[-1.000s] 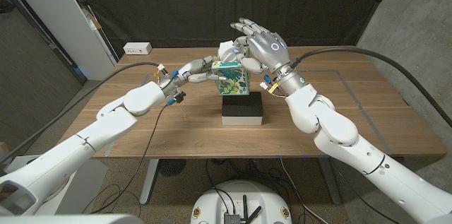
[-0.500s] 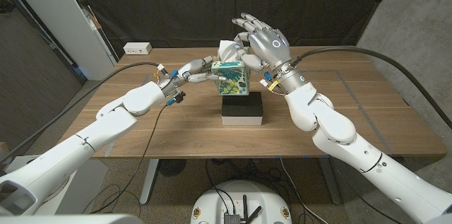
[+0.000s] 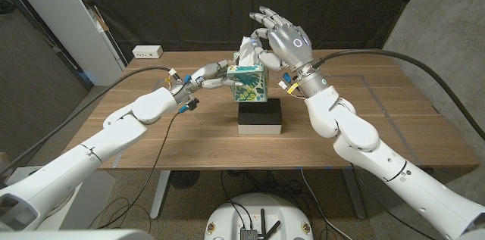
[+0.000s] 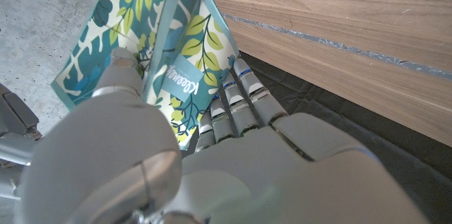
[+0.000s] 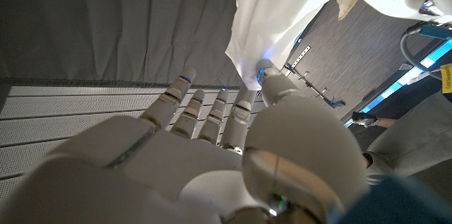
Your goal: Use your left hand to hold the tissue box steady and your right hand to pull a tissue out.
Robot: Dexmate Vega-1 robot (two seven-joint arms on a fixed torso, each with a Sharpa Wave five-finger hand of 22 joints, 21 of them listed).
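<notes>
The tissue (image 3: 246,46), pinched by the right hand (image 3: 279,42), is now drawn higher out of the tissue box (image 3: 248,82), which is gripped by the left hand (image 3: 214,74), and the pull is still under way.

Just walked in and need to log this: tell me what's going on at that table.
A two-armed robot is pulling a tissue from a box. Its left hand grips the side of the leaf-patterned tissue box, which is held in the air near a black and white block on the wooden table. Its right hand is raised above the box, pinching the white tissue, which is drawn up but not yet free of the box.
</notes>
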